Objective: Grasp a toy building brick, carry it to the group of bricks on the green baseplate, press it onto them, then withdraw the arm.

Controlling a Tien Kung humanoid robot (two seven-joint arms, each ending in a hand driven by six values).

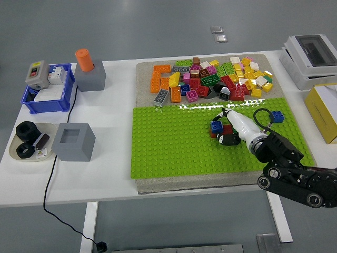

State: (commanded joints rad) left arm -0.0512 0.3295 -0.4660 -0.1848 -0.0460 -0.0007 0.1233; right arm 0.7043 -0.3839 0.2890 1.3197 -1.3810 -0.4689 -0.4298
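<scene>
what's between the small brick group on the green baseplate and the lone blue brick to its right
In the head view, the robot's white right hand and its black cable loop lie between them.
</scene>
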